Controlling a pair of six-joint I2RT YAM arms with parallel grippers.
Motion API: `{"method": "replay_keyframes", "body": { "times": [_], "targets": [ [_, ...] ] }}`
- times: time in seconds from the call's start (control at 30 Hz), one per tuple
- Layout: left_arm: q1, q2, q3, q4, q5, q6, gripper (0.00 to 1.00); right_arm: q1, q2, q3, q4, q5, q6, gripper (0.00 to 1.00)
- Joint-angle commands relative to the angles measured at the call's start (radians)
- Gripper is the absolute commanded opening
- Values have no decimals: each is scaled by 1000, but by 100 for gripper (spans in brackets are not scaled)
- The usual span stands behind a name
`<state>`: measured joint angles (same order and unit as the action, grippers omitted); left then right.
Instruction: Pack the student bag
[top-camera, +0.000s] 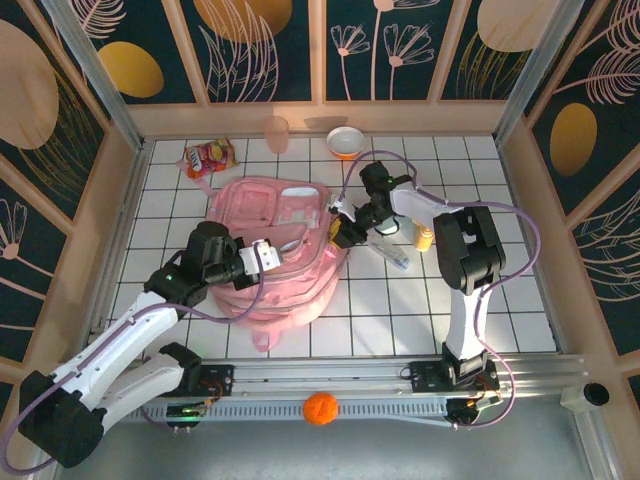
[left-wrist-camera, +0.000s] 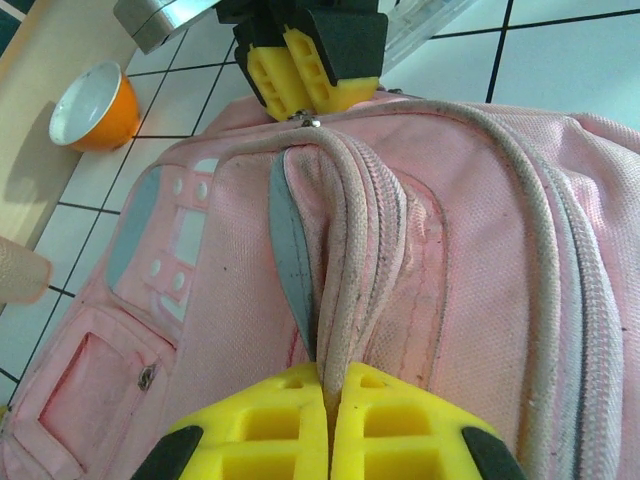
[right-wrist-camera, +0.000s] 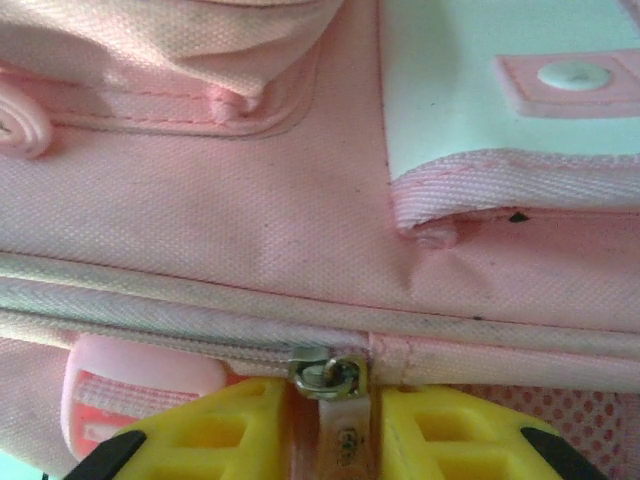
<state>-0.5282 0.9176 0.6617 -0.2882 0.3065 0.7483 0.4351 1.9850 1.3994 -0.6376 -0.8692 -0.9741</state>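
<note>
The student bag (top-camera: 280, 205), a big soft pink backpack, lies flat in the middle of the white tiled table. My left gripper (top-camera: 268, 253) is over its middle. In the left wrist view the yellow fingers (left-wrist-camera: 270, 420) of that gripper (left-wrist-camera: 330, 385) are shut on a raised fold of the bag's (left-wrist-camera: 480, 250) white zip trim (left-wrist-camera: 350, 250). My right gripper (top-camera: 340, 228) is at the bag's right edge, and it also appears at the top of the left wrist view (left-wrist-camera: 305, 85). In the right wrist view it (right-wrist-camera: 335, 400) is part open around the zip pull (right-wrist-camera: 340, 435), just below the metal slider (right-wrist-camera: 327, 375).
An orange bowl (top-camera: 346, 141) and a pink cup (top-camera: 276, 133) stand at the back edge, with a snack packet (top-camera: 208, 158) at the back left. A small yellow bottle (top-camera: 424, 238) and a clear plastic case lie right of the bag. An orange ball (top-camera: 320, 408) sits on the near rail.
</note>
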Motion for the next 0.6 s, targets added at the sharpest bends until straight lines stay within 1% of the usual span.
{"method": "replay_keyframes", "body": {
  "times": [0.0,0.1,0.2,0.3,0.53,0.57],
  "targets": [
    [4,0,16,135,25,24,0,-1,-51,-5,-47,-55,11,24],
    [4,6,15,129,9,27,0,-4,-67,-11,-53,-75,11,25],
    [4,4,17,129,4,28,0,-3,-74,-22,-48,-90,14,30],
    [4,1,16,129,2,28,0,-4,-69,-28,-45,-91,18,30],
    [4,-1,13,130,-2,27,0,-4,-59,-25,-57,-86,18,18],
    [5,0,13,131,-5,28,0,-3,-64,-24,-58,-84,19,14]
  ]
}}
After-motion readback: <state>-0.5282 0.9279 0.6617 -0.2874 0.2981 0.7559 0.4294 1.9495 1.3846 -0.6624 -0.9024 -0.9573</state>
